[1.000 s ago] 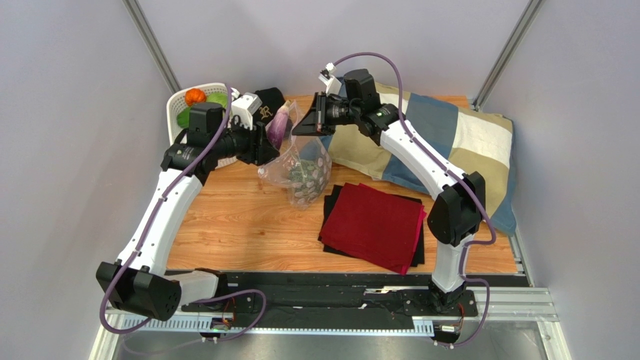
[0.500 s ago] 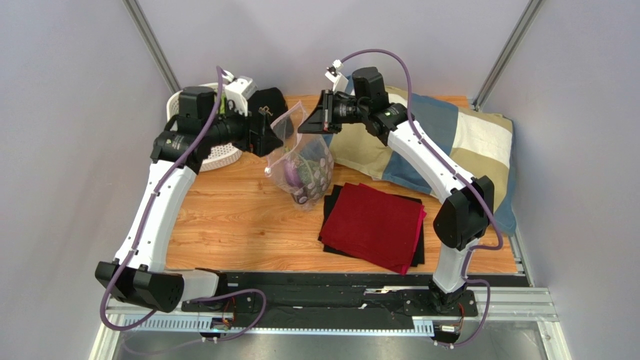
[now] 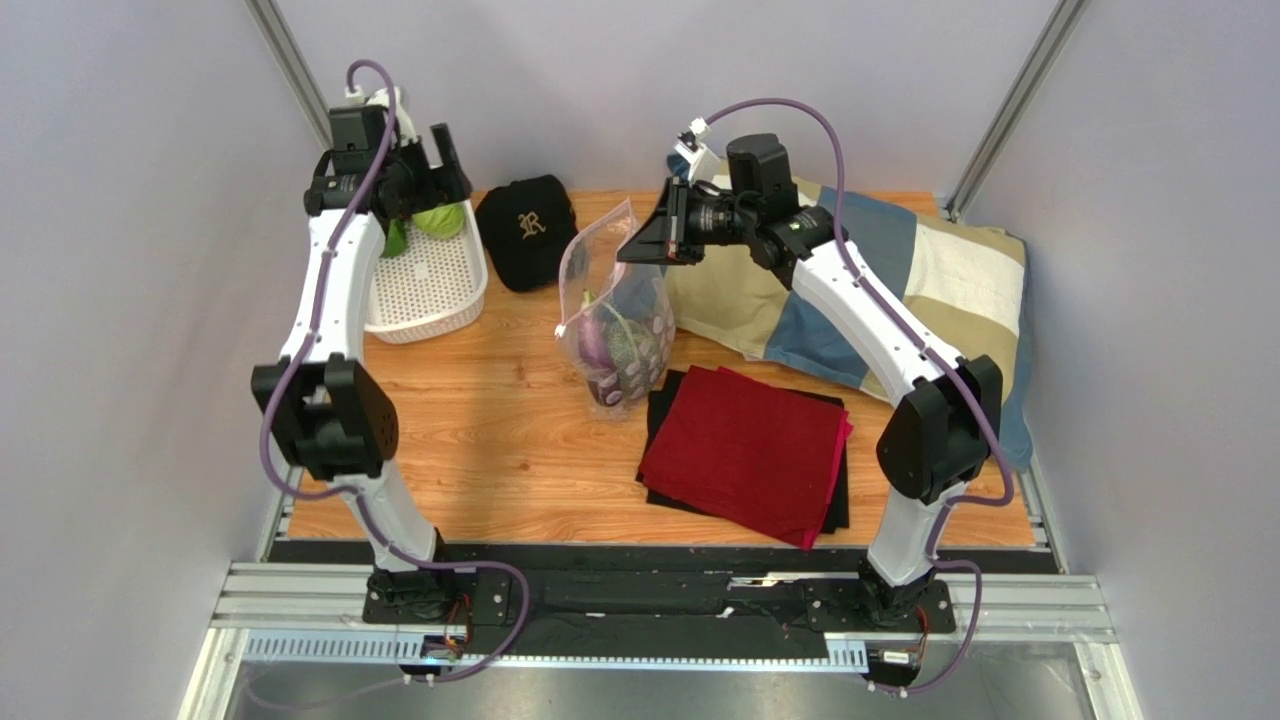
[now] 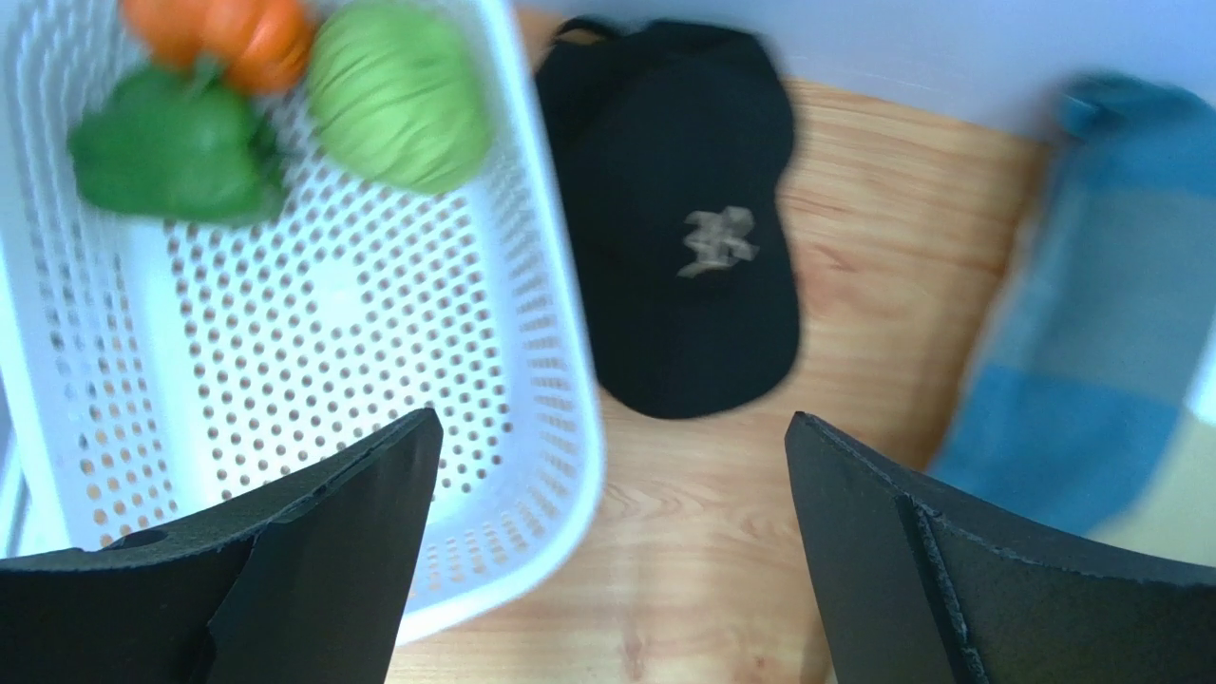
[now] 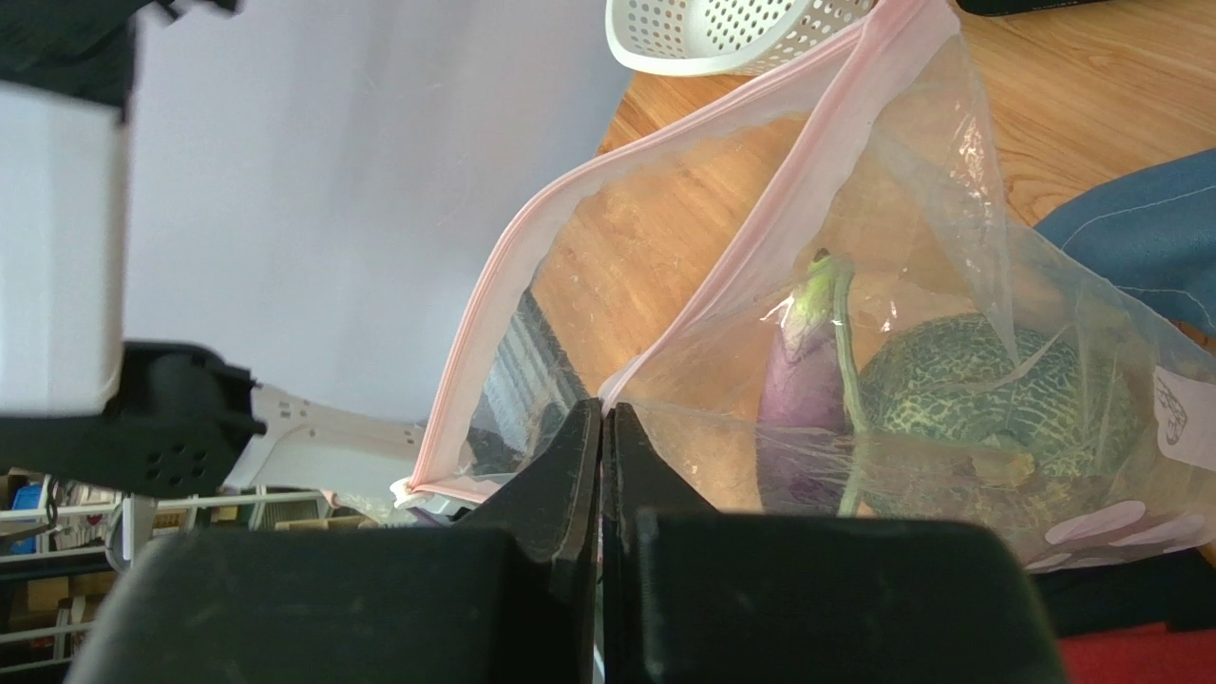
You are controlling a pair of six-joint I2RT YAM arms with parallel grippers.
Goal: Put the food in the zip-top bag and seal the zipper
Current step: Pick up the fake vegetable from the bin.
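Bagging stage with the mouth held open. The right fingers (image 5: 604, 428) are pressed fully together on the clear film at the lip of the zip-top bag (image 5: 928, 214). One run of the pink-white zipper (image 5: 500, 285) climbs away from just beside their tips, and the other lip stands apart from it, so the mouth gapes. The purple eggplant (image 5: 799, 385) and the netted melon (image 5: 985, 392) lie inside the bag, below and beyond the pinch. The top view shows the bag's base resting on the desk (image 3: 496, 435).

The left fingers (image 3: 424, 183) are spread as wide as they go and hold nothing. They hover over the white perforated basket (image 4: 528, 285). The orange pumpkin (image 4: 221, 29), green pepper (image 4: 171, 150) and pale green cabbage (image 4: 397, 93) sit bunched at its far end, well clear of the fingertips. A black cap (image 4: 685, 214) lies just beside the basket.

Likely hazards:
- The bag hangs from a single pinch. The load of melon and eggplant could drag the thin film out of the grip, or the free lip could sag and narrow the mouth before the next piece arrives.
- The crowded pieces may roll or wedge against the basket wall as the open fingers descend, spoiling the grasp.
- An overfilled or creased lip would probably keep the zipper from seating along its length.
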